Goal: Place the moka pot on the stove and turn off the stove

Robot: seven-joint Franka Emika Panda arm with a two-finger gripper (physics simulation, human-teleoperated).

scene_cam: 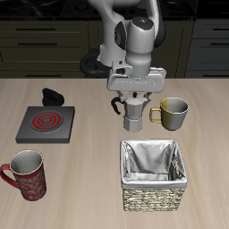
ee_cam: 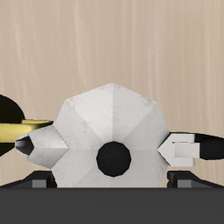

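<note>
Gripper sits directly over the moka pot, fingers either side of its top; wrist view shows the silver faceted lid with black knob centred between the two fingertips, which look to be touching or just off the lid's flanks, so can't tell for certain if it's clamped or only straddling. Pot stands upright on the table, black handle on the side facing the stove. Olive-grey mug is just beside the pot on the opposite side, yellowish handle pointing at it; a bit of that mug shows at the wrist view's edge. Wicker basket with grey cloth liner sits toward the table's front edge from the gripper, near but apart from the pot. Stove is well off to the side across bare tabletop, red spiral burner ring showing, black knob at its back edge. Red patterned mug stands in front of the stove, well apart from the gripper. Nothing lies on the straight stretch of table between pot and stove. No readable labels or writing anywhere.
</note>
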